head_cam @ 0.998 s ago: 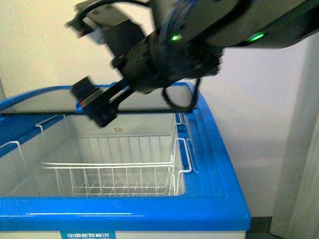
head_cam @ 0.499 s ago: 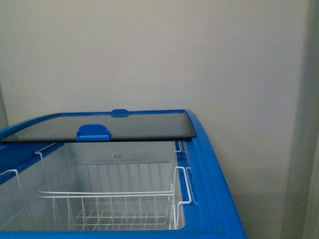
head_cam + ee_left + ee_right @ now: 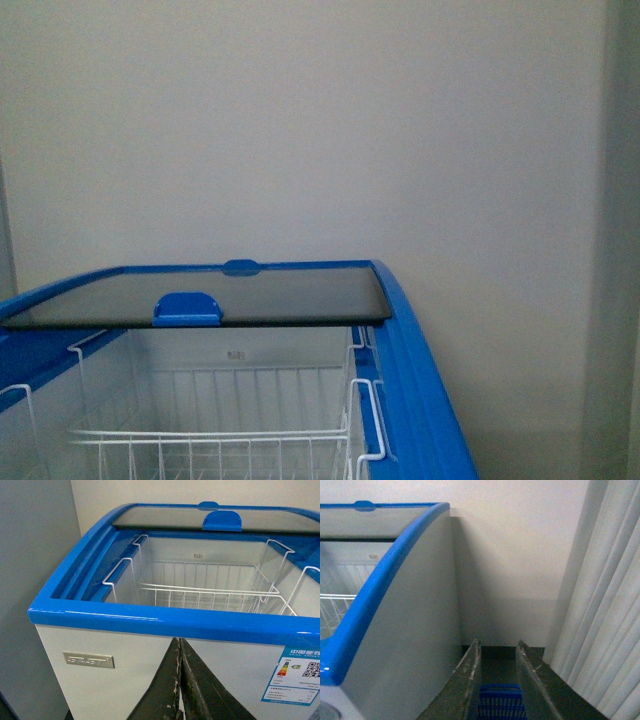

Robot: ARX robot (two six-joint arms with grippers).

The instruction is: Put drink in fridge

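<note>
A plain wall backs one fridge [image 3: 420,340], its glass lid [image 3: 220,297] slid back over one wire basket [image 3: 210,587]. Right claw [image 3: 495,672] hangs parted beside the fridge, above a blue crate [image 3: 501,702]. Left claw [image 3: 179,680] is closed, empty. The drink is out of view.

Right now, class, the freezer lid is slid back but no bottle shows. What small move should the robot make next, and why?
Probably lower the right pincer toward the blue basket below it, likely to look for the drink. The fridge already stands open, its wire basket appears empty, and neither pincer holds anything: the left pincer is shut on nothing, the right is open.
</note>
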